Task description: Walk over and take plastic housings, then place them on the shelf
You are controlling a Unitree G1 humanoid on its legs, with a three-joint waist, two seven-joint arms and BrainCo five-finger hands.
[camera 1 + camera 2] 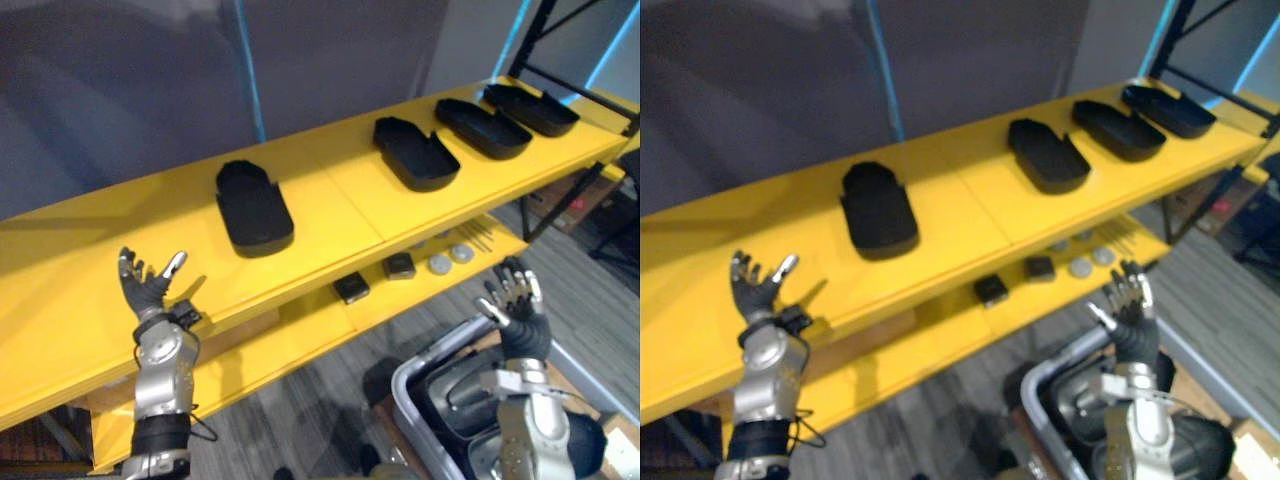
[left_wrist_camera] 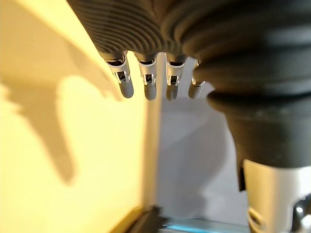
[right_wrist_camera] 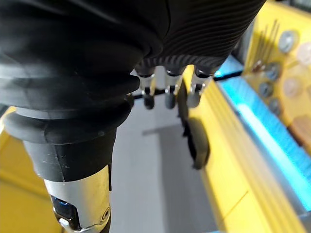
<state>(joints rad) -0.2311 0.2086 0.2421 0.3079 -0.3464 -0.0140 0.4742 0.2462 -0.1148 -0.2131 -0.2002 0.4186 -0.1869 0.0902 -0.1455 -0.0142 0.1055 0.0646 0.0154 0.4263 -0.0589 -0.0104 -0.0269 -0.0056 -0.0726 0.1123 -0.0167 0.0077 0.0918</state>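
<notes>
As the left hand [image 1: 148,292] and right hand [image 1: 520,312] hover empty, fingers apart, the left could clip the front edge of the shelf [image 1: 340,200].

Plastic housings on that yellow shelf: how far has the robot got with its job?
Done: four black plastic housings lie on the top yellow shelf. In hand: nothing; left hand and right hand are open, empty. Left: dark parts, likely more housings, in the grey bin below.
</notes>
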